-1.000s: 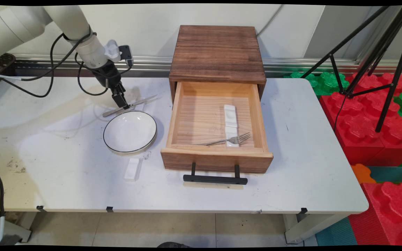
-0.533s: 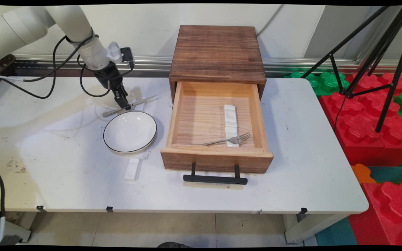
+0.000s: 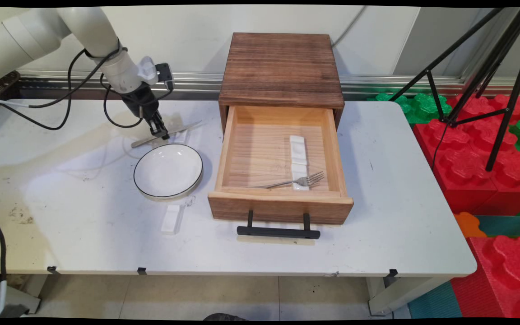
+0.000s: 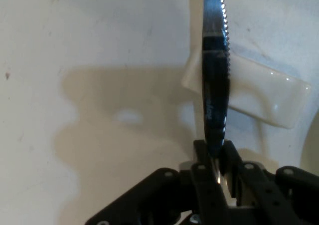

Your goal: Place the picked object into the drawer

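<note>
Lifting knife (image 3: pixel 166 134) off rest (image 4: pixel 264 96), tool (image 3: pixel 160 133) clamped

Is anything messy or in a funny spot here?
A little. The knife is pinched in the gripper and tilted, not flat on the table. The fork lies crookedly across a white rest in the open drawer. Brown smudges dirty the table's left side.

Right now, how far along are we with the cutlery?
Done: fork lies in the open drawer across a white rest. In hand: pincer shut on the knife, just above the table behind the plate. Left: knife isn't in the drawer.
</note>
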`<state>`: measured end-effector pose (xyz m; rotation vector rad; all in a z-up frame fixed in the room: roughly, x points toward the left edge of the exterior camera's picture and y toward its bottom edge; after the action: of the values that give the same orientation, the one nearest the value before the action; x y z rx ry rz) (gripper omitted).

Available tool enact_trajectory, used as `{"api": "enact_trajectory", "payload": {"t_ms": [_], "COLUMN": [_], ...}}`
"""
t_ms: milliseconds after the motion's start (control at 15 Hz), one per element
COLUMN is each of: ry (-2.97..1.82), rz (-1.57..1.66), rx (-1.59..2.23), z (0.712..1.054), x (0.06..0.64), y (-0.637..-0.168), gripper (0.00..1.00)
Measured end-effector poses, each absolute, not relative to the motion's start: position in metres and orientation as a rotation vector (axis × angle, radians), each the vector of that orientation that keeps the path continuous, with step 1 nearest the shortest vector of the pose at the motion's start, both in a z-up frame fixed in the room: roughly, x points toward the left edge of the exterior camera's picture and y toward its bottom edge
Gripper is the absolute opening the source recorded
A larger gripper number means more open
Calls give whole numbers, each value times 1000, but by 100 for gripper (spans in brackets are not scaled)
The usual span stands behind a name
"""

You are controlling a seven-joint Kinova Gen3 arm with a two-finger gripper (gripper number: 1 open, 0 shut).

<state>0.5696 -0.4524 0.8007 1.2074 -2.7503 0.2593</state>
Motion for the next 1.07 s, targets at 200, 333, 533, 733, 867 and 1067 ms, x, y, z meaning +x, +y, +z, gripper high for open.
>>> {"api": "enact_trajectory", "payload": {"t_ms": [200,333,533,733,867,1067], "ry": [-2727,-2707,-2677,-2657,-2636,-2614], "rz": [280,304,348,385,426,469], "rx": [1248,1282,1330,1358,1380,1395], "z": [802,805,815,828,845,864], "x": [571,573,575,575,573,570], "y": [-450,-449,-444,-438,-430,-424], "gripper": [0,0,0,0,0,0]}}
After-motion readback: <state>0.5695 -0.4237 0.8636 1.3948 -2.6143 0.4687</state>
